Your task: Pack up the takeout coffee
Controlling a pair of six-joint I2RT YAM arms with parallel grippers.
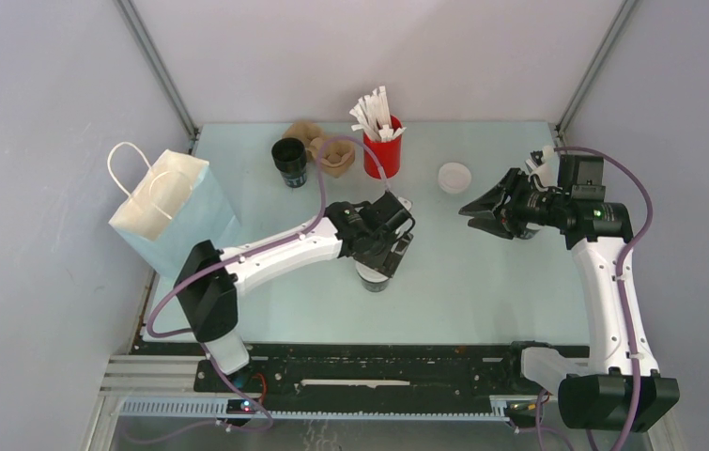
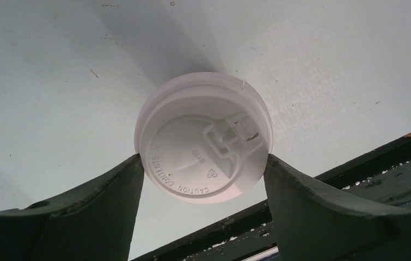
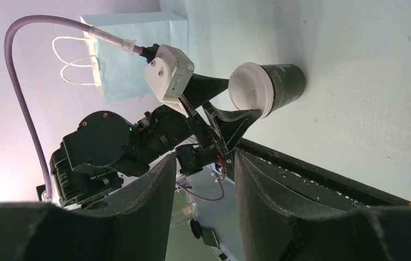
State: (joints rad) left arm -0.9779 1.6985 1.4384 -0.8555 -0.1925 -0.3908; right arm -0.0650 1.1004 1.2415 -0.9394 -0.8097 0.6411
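Top external view: the table (image 1: 482, 291) is bearing a pale blue paper bag (image 1: 174, 211) at its 9 o'clock edge. The right gripper (image 1: 478, 212), hanging at 2 o'clock from the takeout coffee (image 1: 372, 281), is gaping empty. The left gripper (image 2: 203, 158) is clasping the takeout coffee, upright near table centre.

Embossed text is noted on the white lid of the takeout coffee (image 2: 203, 138), curving along its lower-left rim: "CAUTION CONTENTS" is read; any further letters cannot be made out. A small triangular mark (image 2: 212, 174) is stamped beside it. Faint digits near the lid's centre are not legible.
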